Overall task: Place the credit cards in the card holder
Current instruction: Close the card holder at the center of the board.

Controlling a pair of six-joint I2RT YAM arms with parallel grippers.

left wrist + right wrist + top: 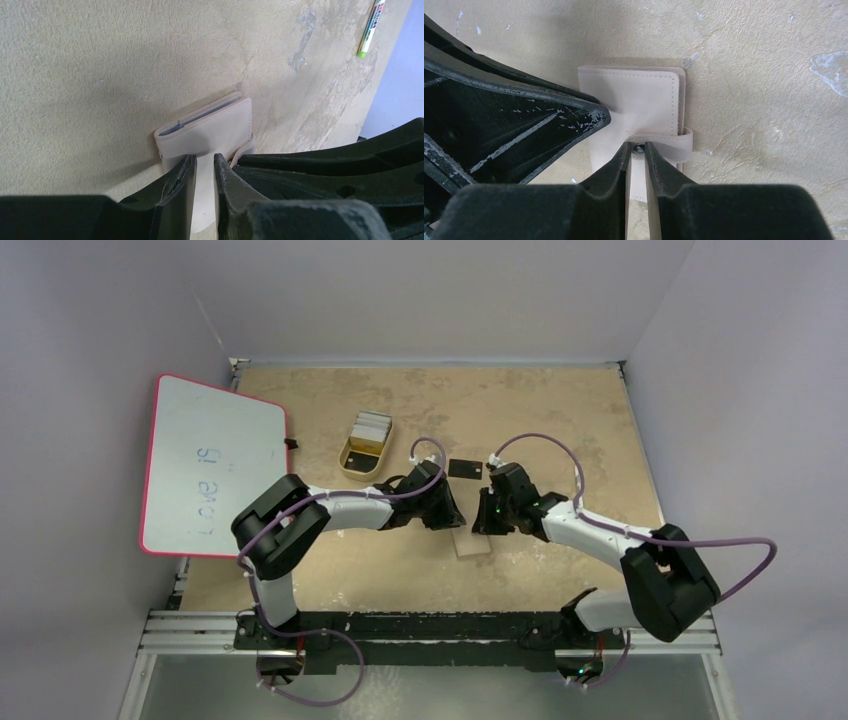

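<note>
The closed card holder (639, 95) lies on the table (749, 100), left fingers (181, 175) narrowed on its cover to steady it, right fingers (616, 162) nipping the snap strap (674, 141), seemingly to unfasten it.

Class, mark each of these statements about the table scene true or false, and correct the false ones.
1. The card holder lies folded shut on the table, between the left gripper and the right gripper. True.
2. The black card sits inside the yellow tray. False: it lies flat on the table beyond the grippers, apart from the tray.
3. The yellow tray holds pale cards. True.
4. The whiteboard is at the table's right edge. False: it is at the left edge.
5. The right gripper hangs wide open over the tray. False: its fingers are almost together at the card holder's snap strap.
</note>
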